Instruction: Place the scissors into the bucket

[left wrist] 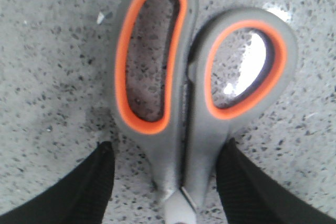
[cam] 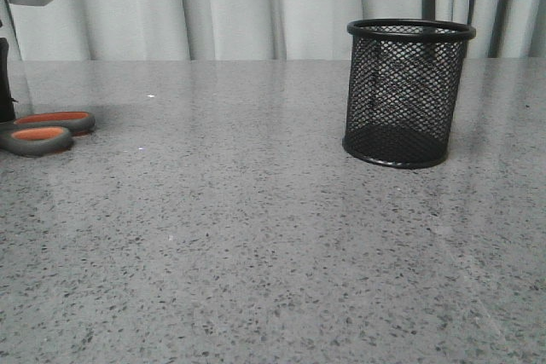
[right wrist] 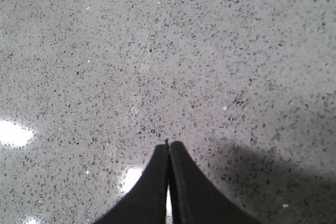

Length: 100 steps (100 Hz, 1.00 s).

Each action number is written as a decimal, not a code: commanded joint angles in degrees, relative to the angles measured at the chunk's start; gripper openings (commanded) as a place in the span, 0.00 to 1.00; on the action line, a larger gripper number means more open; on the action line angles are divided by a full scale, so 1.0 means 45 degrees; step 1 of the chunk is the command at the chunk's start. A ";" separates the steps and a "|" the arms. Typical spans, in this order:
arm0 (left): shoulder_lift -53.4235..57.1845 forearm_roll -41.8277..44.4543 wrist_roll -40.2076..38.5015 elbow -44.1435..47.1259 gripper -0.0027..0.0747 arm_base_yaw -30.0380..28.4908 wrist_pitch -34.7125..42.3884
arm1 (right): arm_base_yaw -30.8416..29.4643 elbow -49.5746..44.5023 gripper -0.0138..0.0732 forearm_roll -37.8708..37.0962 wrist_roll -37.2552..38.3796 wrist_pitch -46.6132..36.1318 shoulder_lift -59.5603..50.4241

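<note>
the left gripper (left wrist: pixel 168 182) is straddling the scissors (left wrist: pixel 184 103), fingers apart; lifting and dropping into the bucket (cam: pixel 408 95) at 3 o'clock remain; the right gripper (right wrist: pixel 169 150) is resting pressed together.

One pair of scissors (cam: pixel 43 131) is present, lying flat on the table (cam: pixel 273 245), with two handle loops counted, each lined in orange; the blades fall outside the front view. One bucket (cam: pixel 408 94) is present, a black wire-mesh cup standing upright, and one table surface is counted beneath both. Two grippers are counted, the left gripper (left wrist: pixel 168 182) and the right gripper (right wrist: pixel 169 182), each showing two black fingers.
</note>
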<state>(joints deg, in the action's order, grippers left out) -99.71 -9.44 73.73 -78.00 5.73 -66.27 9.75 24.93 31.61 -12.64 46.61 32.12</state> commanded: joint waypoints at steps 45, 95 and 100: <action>0.0315 -0.0924 -0.1411 -0.0161 0.31 0.0088 -0.1257 | 0.0040 0.0377 0.11 0.0162 -0.0102 -0.0071 0.0129; 0.1559 -0.0997 -0.1443 -0.0161 0.04 0.0113 -0.0321 | 0.0040 0.0377 0.11 0.0841 -0.0102 0.0090 0.0129; 0.1760 -0.1158 -0.1443 -0.0161 0.04 0.0114 -0.0136 | 0.0040 0.0377 0.11 0.1061 -0.0102 0.0090 0.0129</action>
<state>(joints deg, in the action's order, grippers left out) -95.96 -12.07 68.02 -77.33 5.73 -68.48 9.75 24.93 33.14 -12.75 48.89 32.12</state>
